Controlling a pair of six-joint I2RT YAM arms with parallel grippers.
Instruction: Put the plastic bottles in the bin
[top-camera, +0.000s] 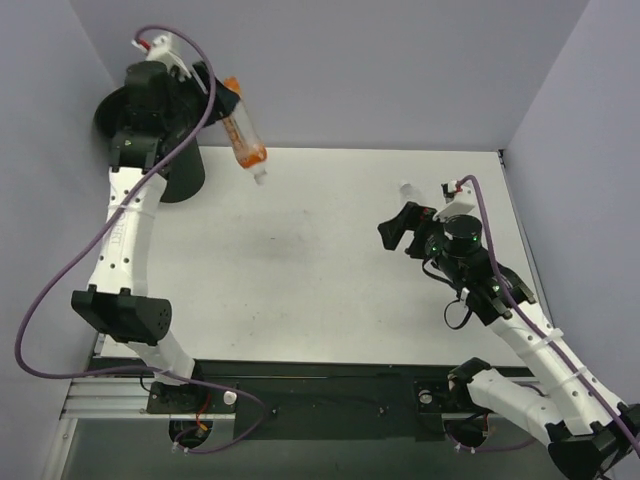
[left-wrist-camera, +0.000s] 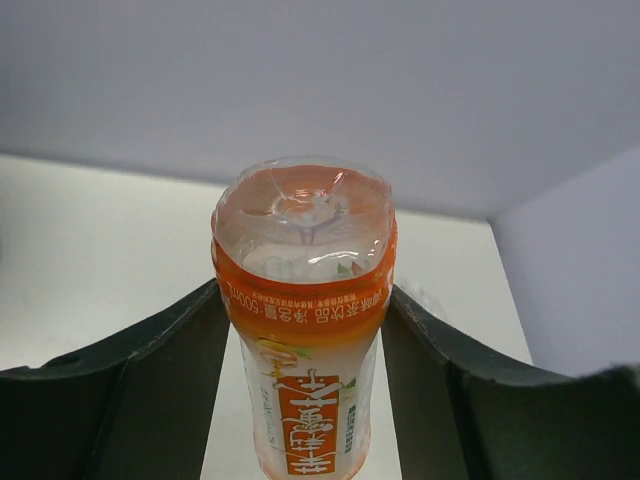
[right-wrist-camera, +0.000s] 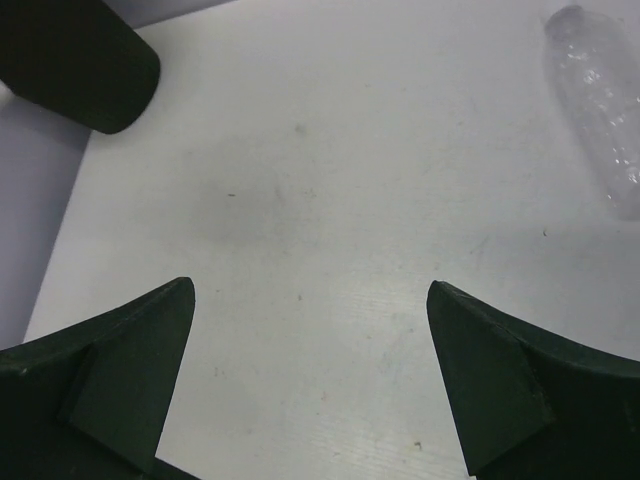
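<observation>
Orange bottle (top-camera: 245, 135) sits clamped in left gripper (left-wrist-camera: 305, 300).

A robotics lab test cell is shown. A white table (top-camera: 330, 260) is closed in on three sides by plain pale grey walls (top-camera: 380, 70). Two white and black robot arms (top-camera: 125, 235) are mounted at the near edge on a black plate (top-camera: 320, 395) beside a metal rail (top-camera: 95, 400), and purple cables (top-camera: 20, 345) are looped along them.
</observation>
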